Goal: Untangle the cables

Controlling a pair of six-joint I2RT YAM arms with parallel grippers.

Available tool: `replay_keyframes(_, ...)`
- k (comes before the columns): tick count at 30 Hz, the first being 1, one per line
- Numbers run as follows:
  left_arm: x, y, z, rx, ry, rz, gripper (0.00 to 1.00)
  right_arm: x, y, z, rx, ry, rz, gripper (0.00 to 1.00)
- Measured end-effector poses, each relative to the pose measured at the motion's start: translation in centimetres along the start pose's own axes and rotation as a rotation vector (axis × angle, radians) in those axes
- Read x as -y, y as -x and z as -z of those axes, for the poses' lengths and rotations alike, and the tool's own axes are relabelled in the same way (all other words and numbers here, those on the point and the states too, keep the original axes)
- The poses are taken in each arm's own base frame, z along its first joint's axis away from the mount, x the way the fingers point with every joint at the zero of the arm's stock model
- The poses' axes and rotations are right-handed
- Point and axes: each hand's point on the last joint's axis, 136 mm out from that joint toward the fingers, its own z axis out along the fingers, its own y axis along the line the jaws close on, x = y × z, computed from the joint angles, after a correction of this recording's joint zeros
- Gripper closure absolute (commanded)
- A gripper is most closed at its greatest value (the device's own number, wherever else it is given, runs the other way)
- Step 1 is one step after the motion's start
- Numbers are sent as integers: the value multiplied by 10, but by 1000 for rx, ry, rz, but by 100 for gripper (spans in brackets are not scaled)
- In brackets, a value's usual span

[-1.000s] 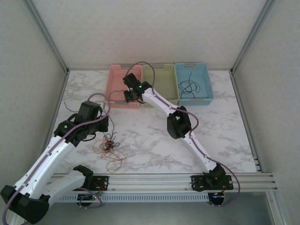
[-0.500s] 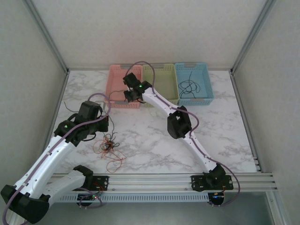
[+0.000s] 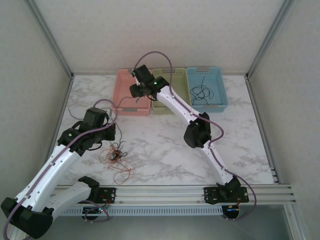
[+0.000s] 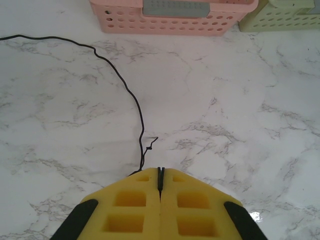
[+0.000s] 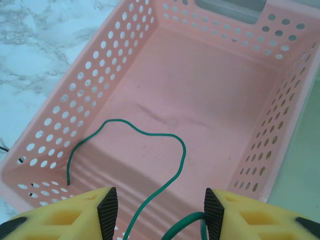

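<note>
Over the pink basket (image 5: 80,90) the right end effector (image 5: 161,202) stands released, the green cable (image 5: 150,134) hanging loose between its jaws into it (sorted by colour, I judge), while the left end effector (image 4: 160,172) is clenched on nothing above the black cable (image 4: 127,90) near the knotted clump (image 3: 115,155) on the counter (image 4: 225,100)

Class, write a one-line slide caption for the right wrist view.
Open right gripper above the pink basket, a green cable curling into it.
</note>
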Motion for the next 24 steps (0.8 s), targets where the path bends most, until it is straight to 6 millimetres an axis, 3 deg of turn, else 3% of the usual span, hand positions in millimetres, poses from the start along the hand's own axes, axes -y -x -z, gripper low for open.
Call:
replay_keyframes(10,0,-1,-1,-5,2,0,100,5,-3,-1,-7,-28,5,41)
replay_keyframes(13,0,-1,-1,-5,2,-1,100,5,-4,-2,-9,-28,7,56)
replay_keyframes(15,0,0,-1,-5,2,0,100,4,-6,-5,-17,-22,6,79)
replay_keyframes(18,0,0,-1,-5,2,0,100,0,-14,-16,-36,1,-2,98)
replay_keyframes(24,0,0,-1,-5,3,0,100,-4,-46,-51,-102,18,4,100)
